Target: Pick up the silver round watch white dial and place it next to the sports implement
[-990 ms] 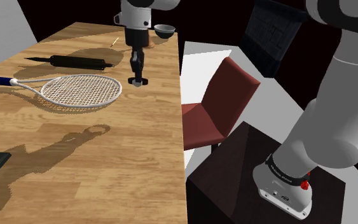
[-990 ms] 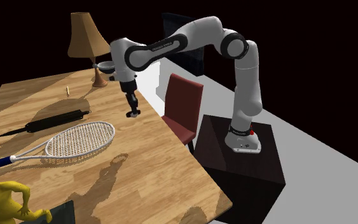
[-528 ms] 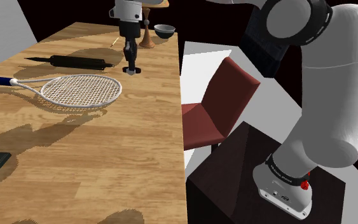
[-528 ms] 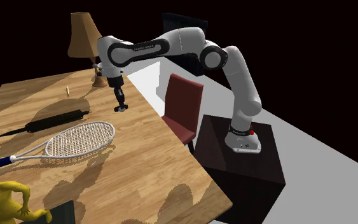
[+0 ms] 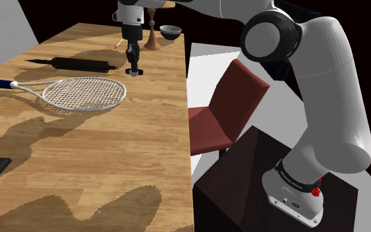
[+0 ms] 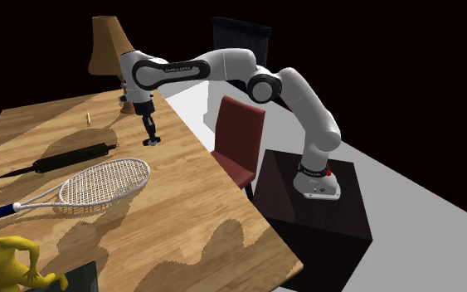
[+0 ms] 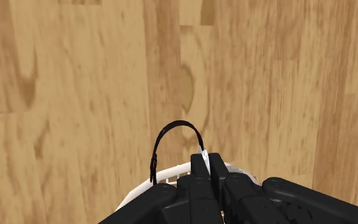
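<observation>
Watch (image 7: pixel 165 174), with its black strap and white round rim, is pinched tight between the shut fingers of the gripper (image 7: pixel 204 159) in the wrist view. The bare wooden table (image 7: pixel 75 76) is under it.

In the shoulder view, the gripper has gone a bit farther and a bit left in the last second. It now hangs over the table just past the far right side of the racket (image 5: pixel 85 92) head, near the long black roller (image 5: pixel 78 63).

In the second exterior view, the arm's elbow has swung over and the gripper has slid left too, closer to the racket.

So I think the carrying is almost done. The watch looks to be off the table. Next it must come down beside the racket and be let go.
</observation>
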You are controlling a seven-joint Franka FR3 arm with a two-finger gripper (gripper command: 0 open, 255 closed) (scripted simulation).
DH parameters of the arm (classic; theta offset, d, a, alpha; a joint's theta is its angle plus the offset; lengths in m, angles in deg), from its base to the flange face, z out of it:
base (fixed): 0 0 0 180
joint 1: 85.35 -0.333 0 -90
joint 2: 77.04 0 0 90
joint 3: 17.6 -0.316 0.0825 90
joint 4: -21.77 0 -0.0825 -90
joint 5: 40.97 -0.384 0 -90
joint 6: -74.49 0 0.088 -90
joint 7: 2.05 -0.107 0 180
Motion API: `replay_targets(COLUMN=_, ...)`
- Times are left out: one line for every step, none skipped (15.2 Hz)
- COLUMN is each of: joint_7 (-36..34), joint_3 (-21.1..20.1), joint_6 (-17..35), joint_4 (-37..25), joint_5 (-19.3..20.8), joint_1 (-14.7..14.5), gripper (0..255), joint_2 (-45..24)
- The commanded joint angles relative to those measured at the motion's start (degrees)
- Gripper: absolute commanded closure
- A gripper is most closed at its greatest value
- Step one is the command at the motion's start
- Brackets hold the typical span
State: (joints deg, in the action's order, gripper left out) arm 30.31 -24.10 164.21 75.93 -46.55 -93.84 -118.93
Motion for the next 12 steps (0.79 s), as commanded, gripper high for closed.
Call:
replay_targets(joint_7=0.2, joint_3=0.0, joint_6=1.7, joint_4=1.8, joint_5=0.0, joint_1=0.1, gripper=255, joint_2=0.2)
replay_targets(joint_7=0.3, joint_3=0.0, joint_6=2.5, joint_4=2.8, joint_5=0.0, joint_1=0.1, gripper=255, joint_2=0.3)
replay_targets(joint_7=0.5, joint_3=0.0, joint_6=3.4, joint_4=3.7, joint_5=-0.1, joint_1=0.1, gripper=255, joint_2=0.4)
replay_targets(joint_7=0.6, joint_3=0.1, joint_6=4.2, joint_4=4.6, joint_5=-0.1, joint_1=0.1, gripper=255, joint_2=0.5)
replay_targets(joint_7=0.7, joint_3=0.1, joint_6=5.0, joint_4=5.5, joint_5=-0.1, joint_1=0.2, gripper=255, joint_2=0.5)
replay_targets(joint_7=0.8, joint_3=0.1, joint_6=5.7, joint_4=6.3, joint_5=-0.1, joint_1=0.2, gripper=255, joint_2=0.5)
replay_targets(joint_7=0.9, joint_3=0.1, joint_6=6.5, joint_4=7.1, joint_5=-0.1, joint_1=0.2, gripper=255, joint_2=0.5)
replay_targets(joint_7=1.0, joint_3=0.1, joint_6=7.3, joint_4=7.8, joint_5=-0.1, joint_1=0.2, gripper=255, joint_2=0.5)
replay_targets(joint_7=1.1, joint_3=0.1, joint_6=8.0, joint_4=8.5, joint_5=-0.1, joint_1=0.2, gripper=255, joint_2=0.5)
replay_targets(joint_7=1.2, joint_3=0.1, joint_6=8.7, joint_4=9.2, joint_5=-0.1, joint_1=0.2, gripper=255, joint_2=0.4)
replay_targets(joint_7=1.2, joint_3=0.1, joint_6=9.4, joint_4=9.8, joint_5=-0.1, joint_1=0.2, gripper=255, joint_2=0.3)
replay_targets(joint_7=1.3, joint_3=0.1, joint_6=10.1, joint_4=10.4, joint_5=-0.2, joint_1=0.2, gripper=255, joint_2=0.2)
